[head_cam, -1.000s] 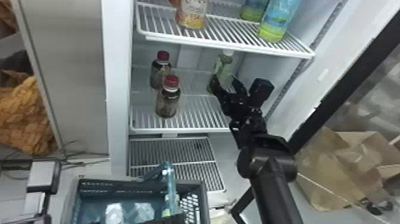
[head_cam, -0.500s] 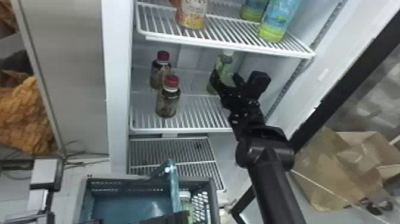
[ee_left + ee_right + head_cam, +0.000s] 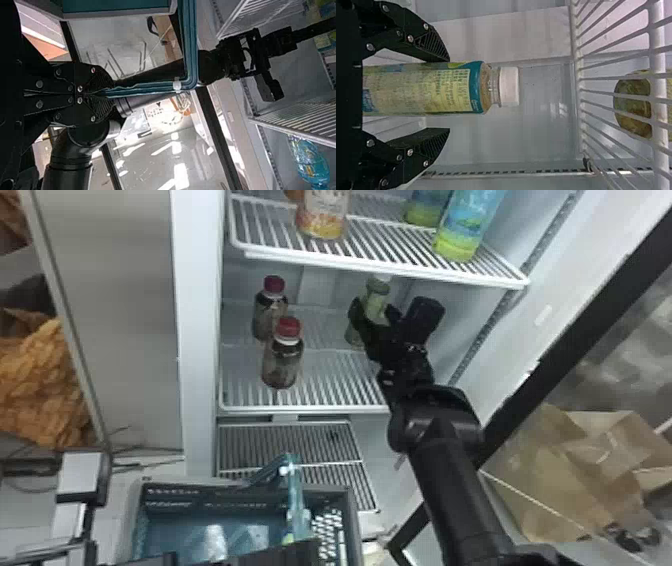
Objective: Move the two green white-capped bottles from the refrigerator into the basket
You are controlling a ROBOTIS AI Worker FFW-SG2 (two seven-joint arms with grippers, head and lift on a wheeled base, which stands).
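Note:
My right gripper (image 3: 376, 321) is at the middle fridge shelf, open around the green bottle (image 3: 377, 296), which stands upright toward the back. In the right wrist view the white-capped bottle (image 3: 435, 89) lies between the fingers of my right gripper (image 3: 449, 95); the lower finger is apart from it, the upper one close against its side. The basket (image 3: 352, 520) hangs low in front of the fridge. Its teal handle (image 3: 190, 47) is clamped by my left gripper (image 3: 95, 94). In the head view the left gripper (image 3: 280, 554) is partly seen at the bottom edge, over the basket.
Two red-capped bottles (image 3: 283, 360) stand left of the right gripper on the same shelf. Above it, the upper shelf (image 3: 380, 265) holds an orange-labelled bottle (image 3: 322, 215) and blue-green bottles (image 3: 465, 225). The fridge's side wall (image 3: 505, 335) rises right of the right arm.
My right gripper has moved slightly deeper into the fridge and leftward, bringing its fingers around the bottle. The basket has swung a little to the right and back.

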